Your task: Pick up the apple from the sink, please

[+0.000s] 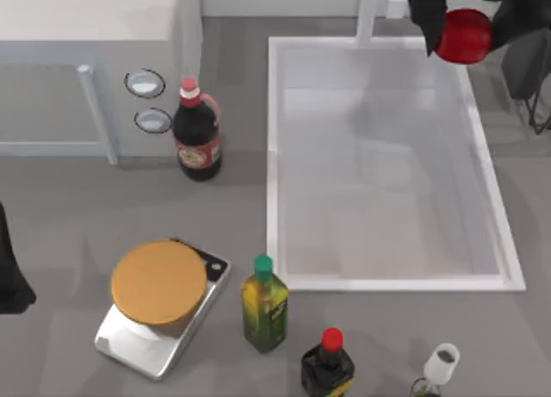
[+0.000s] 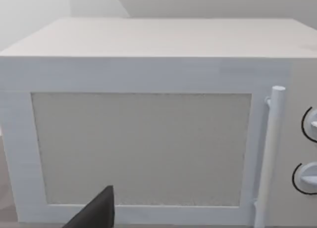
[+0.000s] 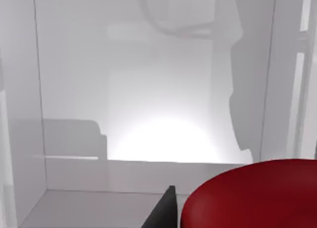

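Observation:
The apple (image 1: 463,37) is glossy red and hangs above the far right corner of the sink (image 1: 274,156), a large white basin with a pale grey bottom. My right gripper (image 1: 465,27) is shut on it, with dark fingers on either side of the fruit. The right wrist view has the apple (image 3: 252,198) close up beside one dark finger (image 3: 166,213), and the sink's bottom (image 3: 158,104) lies below. My left arm (image 1: 9,272) is parked at the table's left edge, facing the microwave (image 2: 148,139).
A white microwave (image 1: 86,52) stands at the back left, with a cola bottle (image 1: 197,132) beside it. In front are a scale (image 1: 159,307) bearing an orange-brown disc, a green-capped bottle (image 1: 264,304), a red-capped bottle (image 1: 328,362) and a white-capped bottle (image 1: 439,367). A faucet post (image 1: 370,9) rises behind the sink.

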Robot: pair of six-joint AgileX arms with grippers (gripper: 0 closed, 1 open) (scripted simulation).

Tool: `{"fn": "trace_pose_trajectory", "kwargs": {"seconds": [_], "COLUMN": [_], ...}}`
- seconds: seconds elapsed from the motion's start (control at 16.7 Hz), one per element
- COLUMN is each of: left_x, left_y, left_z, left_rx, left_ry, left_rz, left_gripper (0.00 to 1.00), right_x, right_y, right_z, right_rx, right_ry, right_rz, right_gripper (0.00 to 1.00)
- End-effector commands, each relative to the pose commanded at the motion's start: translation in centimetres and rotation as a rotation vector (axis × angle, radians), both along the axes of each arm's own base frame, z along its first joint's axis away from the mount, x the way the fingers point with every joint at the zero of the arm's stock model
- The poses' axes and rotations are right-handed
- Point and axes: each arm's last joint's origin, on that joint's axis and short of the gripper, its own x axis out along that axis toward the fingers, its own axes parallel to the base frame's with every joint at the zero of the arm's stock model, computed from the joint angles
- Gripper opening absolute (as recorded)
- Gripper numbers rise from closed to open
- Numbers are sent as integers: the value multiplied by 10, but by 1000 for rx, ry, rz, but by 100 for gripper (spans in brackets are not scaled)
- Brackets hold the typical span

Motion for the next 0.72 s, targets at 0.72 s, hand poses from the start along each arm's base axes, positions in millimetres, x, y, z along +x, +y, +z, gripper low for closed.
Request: {"fn": "trace_pose_trajectory", "kwargs": {"seconds": [0.72], "left_x": [0], "left_y": [0], "left_z": [0], "left_rx": [0], "left_ry": [0], "left_rz": [0], "left_gripper": [100], "right_x": [-102], "right_y": [-135], "right_z": [-29], "right_rx": [-41], "right_ry": [163], "right_rz": [-9], "right_gripper": [0]}}
